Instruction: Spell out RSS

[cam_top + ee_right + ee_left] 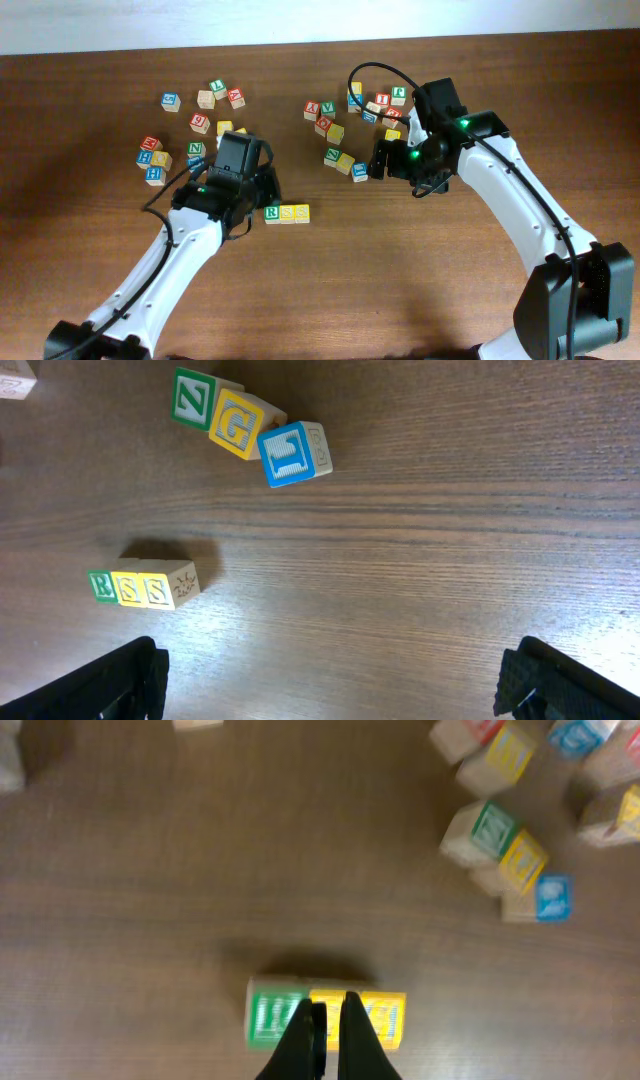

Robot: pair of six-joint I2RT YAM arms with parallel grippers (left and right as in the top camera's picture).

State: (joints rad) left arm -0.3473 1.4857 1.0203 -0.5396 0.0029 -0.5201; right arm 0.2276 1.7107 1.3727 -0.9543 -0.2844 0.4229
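Three cubes stand in a touching row that reads RSS: the green R cube (271, 213) on the left, then two yellow S cubes (287, 213) (301, 213). The right wrist view shows the same row: R cube (101, 586), first S cube (128, 589), second S cube (155, 590). My left gripper (328, 1008) is shut with nothing in it. Its tips overlap the seam between the R cube (268, 1018) and the first S; the far S cube (385, 1018) shows beside them. My right gripper (335, 680) is open and empty, off to the right of the row.
A green Z cube (192, 397), a yellow G cube (236, 426) and a blue cube (290, 452) lie in a diagonal line above the row. Several loose cubes sit at the far left (155, 158), and several more are at the back middle (345, 108).
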